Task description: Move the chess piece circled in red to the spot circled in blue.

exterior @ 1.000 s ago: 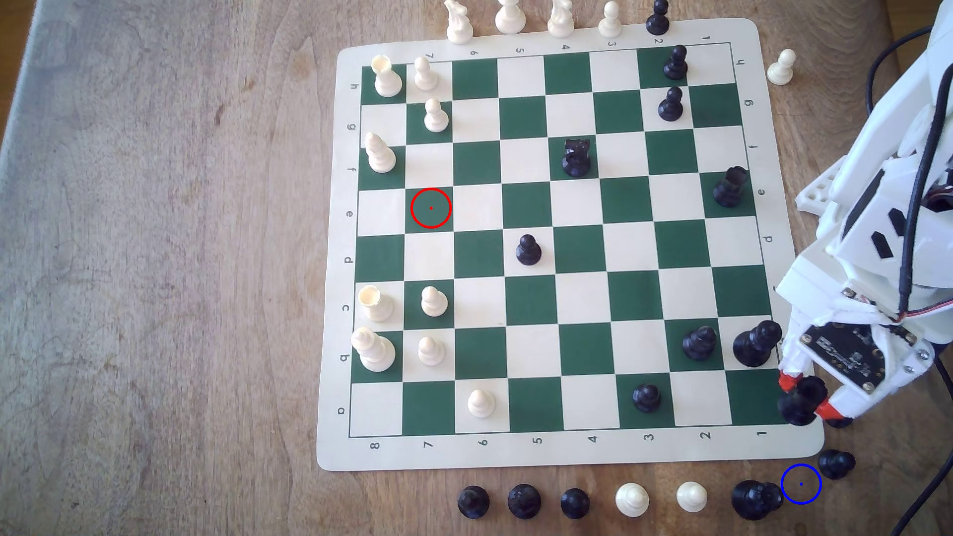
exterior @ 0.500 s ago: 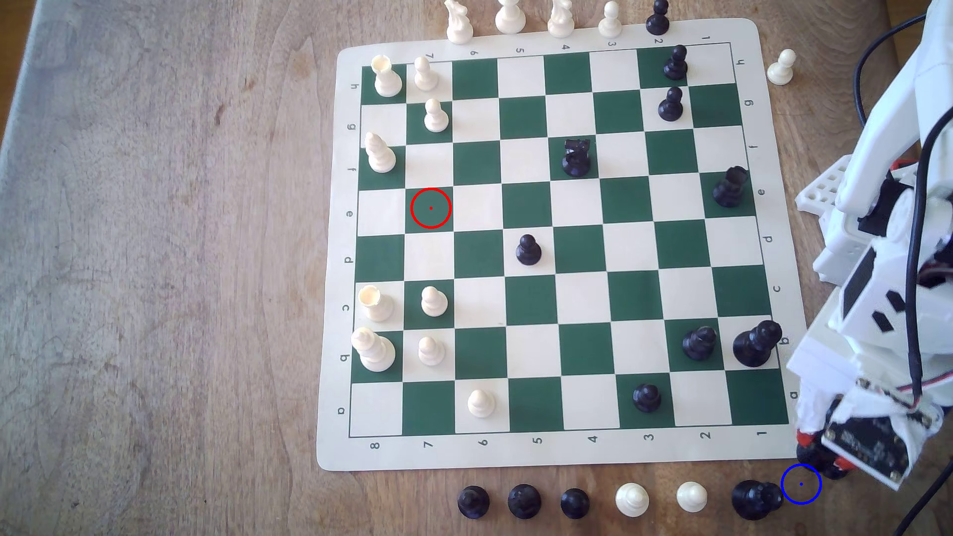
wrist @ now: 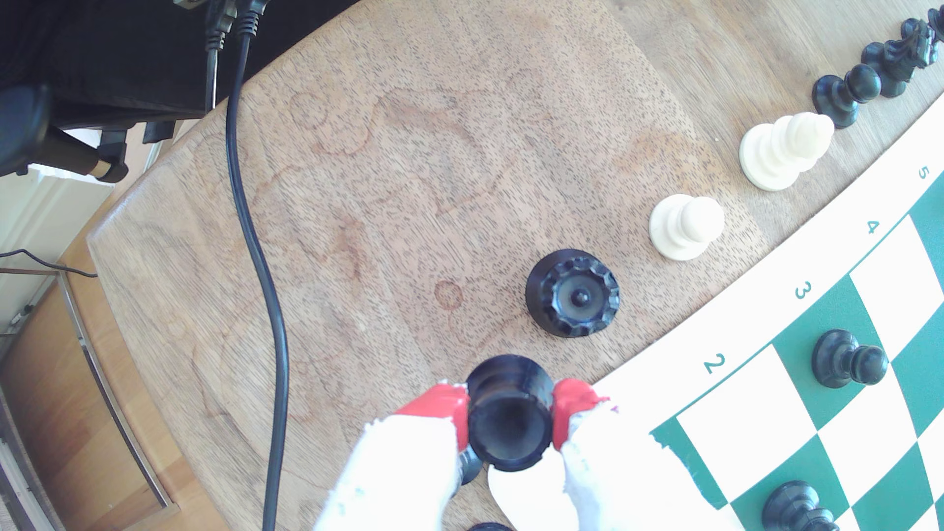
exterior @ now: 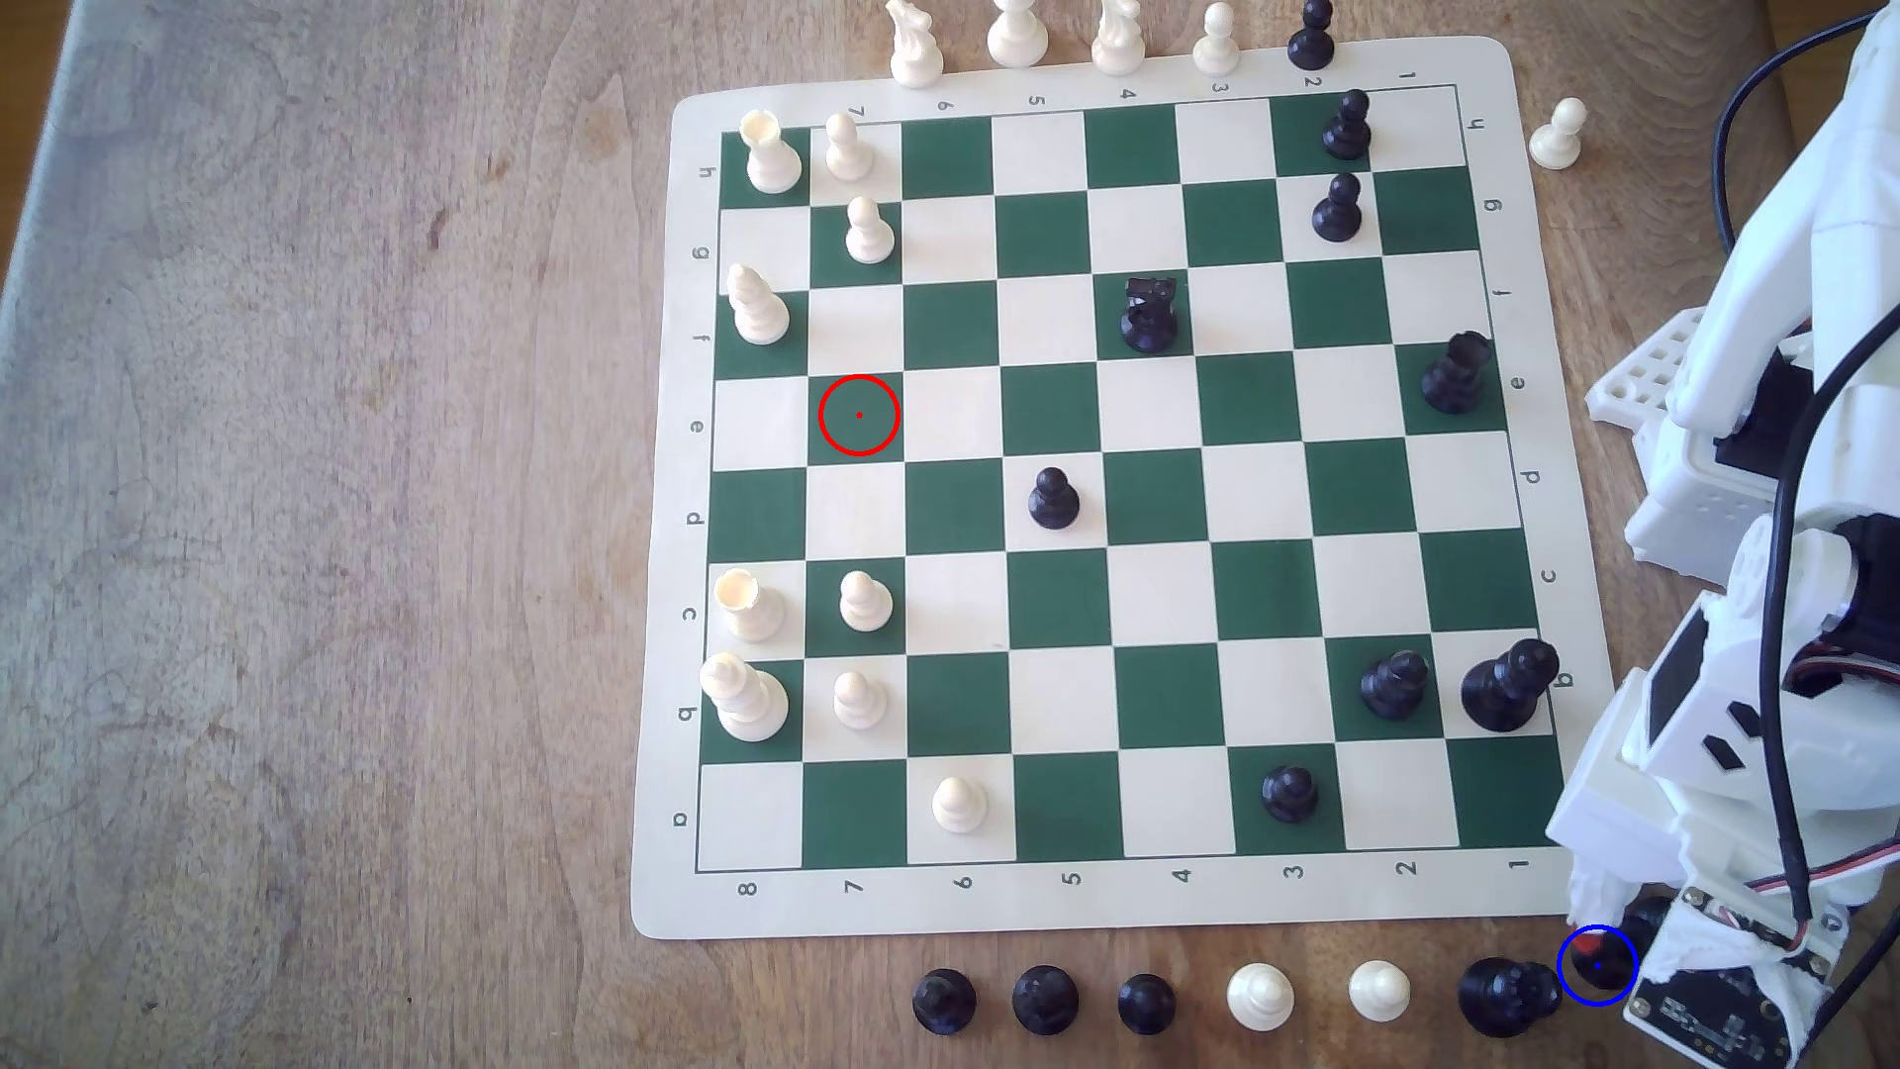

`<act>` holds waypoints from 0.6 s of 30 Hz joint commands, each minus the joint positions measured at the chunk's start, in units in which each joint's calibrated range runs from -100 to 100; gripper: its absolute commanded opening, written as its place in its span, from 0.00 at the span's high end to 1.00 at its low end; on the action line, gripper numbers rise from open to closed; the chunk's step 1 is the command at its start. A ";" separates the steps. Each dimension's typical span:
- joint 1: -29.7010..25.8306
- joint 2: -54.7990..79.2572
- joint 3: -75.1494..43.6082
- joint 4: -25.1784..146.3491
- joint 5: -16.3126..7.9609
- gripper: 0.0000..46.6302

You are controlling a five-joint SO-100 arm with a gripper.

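Observation:
My gripper [exterior: 1616,944] hangs off the board's near right corner in the exterior view, shut on the glossy black chess piece [exterior: 1602,966]. The piece sits inside the drawn blue circle [exterior: 1597,928] on the brown wood. In the wrist view the red fingertips [wrist: 439,403] clamp the piece [wrist: 508,434] from both sides, with its round base over bare wood. I cannot tell whether the base touches the table. The red circle [exterior: 859,377] rings a green square with nothing on it.
A tall black piece [exterior: 1503,995] stands just to the exterior view's left of the blue circle, beside two white pawns [exterior: 1378,990] and three black pieces [exterior: 1046,999]. Another black piece [exterior: 1650,913] is half hidden by the gripper. A black cable [wrist: 255,255] crosses the wood near the table edge.
The arm carried the black piece from above the board's corner square, off the mat and down the exterior view, into the blue circle. The gripper stayed shut on it.

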 commanded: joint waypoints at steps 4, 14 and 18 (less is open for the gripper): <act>-1.69 3.68 1.21 -4.52 0.05 1.00; -2.79 9.88 2.48 -8.94 -0.29 0.99; -2.94 11.41 2.75 -9.92 -0.29 0.99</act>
